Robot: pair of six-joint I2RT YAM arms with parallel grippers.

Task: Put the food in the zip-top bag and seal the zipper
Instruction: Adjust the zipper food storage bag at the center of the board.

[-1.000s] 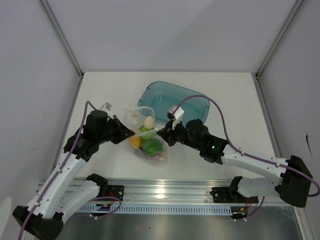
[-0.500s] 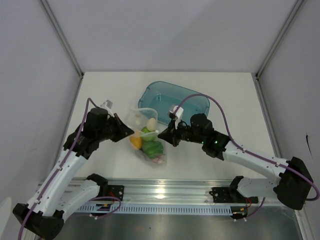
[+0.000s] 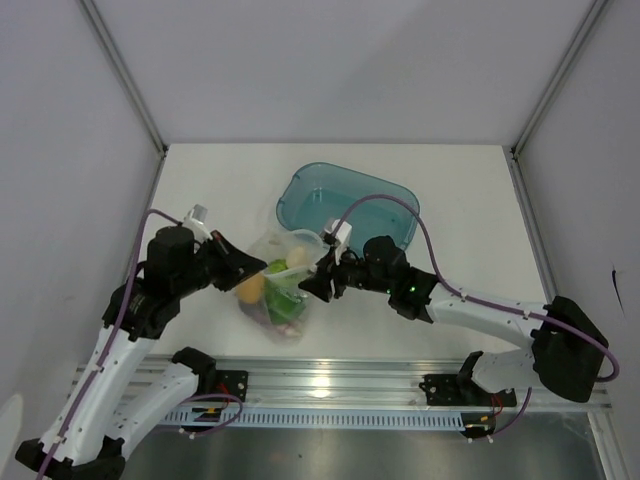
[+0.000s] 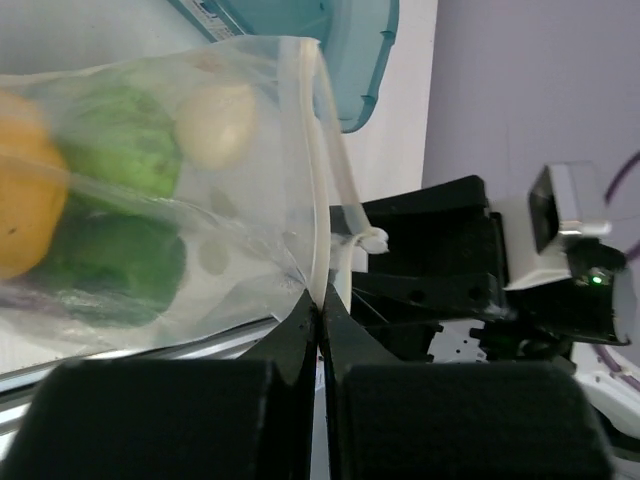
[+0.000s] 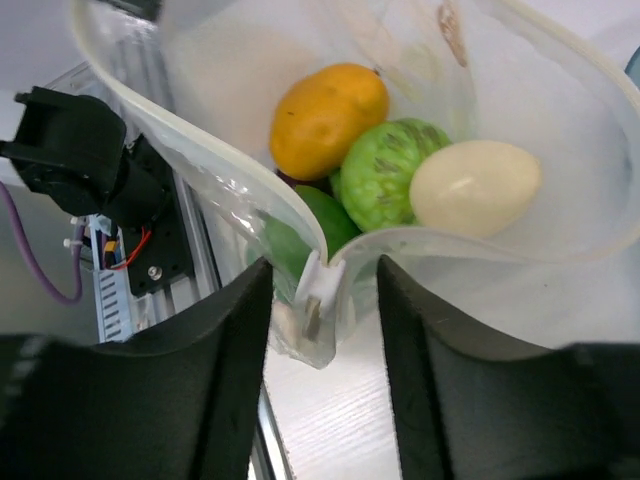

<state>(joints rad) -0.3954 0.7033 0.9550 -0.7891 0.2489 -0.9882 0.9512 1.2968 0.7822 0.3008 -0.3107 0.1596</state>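
The clear zip-top bag hangs between my two grippers, mouth open, in front of the tray. Inside lies the food: a yellow-orange piece, a light green vegetable, a white egg and a dark green pepper; something purple shows at the bottom. My left gripper is shut on the zipper strip at the bag's left end. My right gripper is open, its fingers either side of the white zipper slider without touching it. In the top view the left gripper and right gripper face each other.
The translucent teal tray stands behind the bag, right of centre. The aluminium rail with both arm bases runs along the near edge. White walls close in the table on three sides.
The bag has swung a little to the left, away from the tray. The right gripper has opened at the bag's mouth.
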